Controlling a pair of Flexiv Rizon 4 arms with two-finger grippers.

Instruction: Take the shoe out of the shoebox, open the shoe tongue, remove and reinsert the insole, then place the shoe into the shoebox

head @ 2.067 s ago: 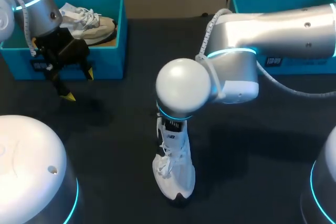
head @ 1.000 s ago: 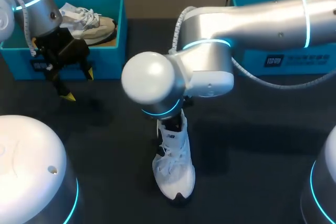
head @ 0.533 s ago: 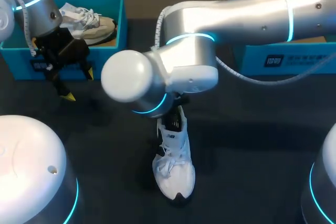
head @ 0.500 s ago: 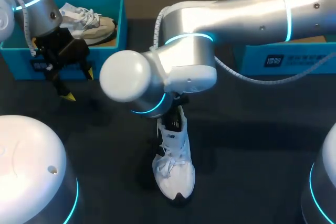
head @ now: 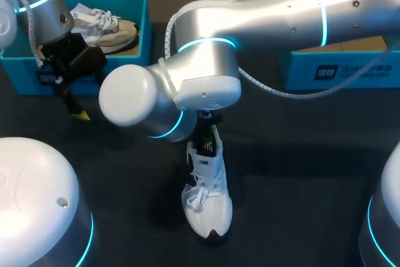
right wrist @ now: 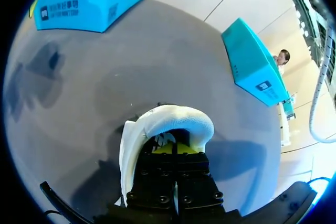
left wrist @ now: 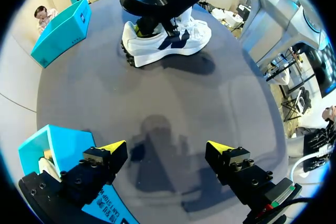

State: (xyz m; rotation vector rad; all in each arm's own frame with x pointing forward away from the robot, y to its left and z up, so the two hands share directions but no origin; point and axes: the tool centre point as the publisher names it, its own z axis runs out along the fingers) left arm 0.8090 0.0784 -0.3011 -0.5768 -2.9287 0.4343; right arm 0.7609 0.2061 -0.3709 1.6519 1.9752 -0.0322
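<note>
The shoe (head: 206,199) is set flat on the table (head: 300,173) near its middle, outside both boxes, with its toe turned toward the robot. The right gripper (right wrist: 173,149) is sunk into the shoe's opening at the heel end with its fingers drawn together, though whether anything is pinched between them cannot be told. The left gripper (left wrist: 165,149) is held spread wide and empty above the table, just in front of the left shoebox (head: 134,60), in which a second shoe (head: 106,26) is kept.
</note>
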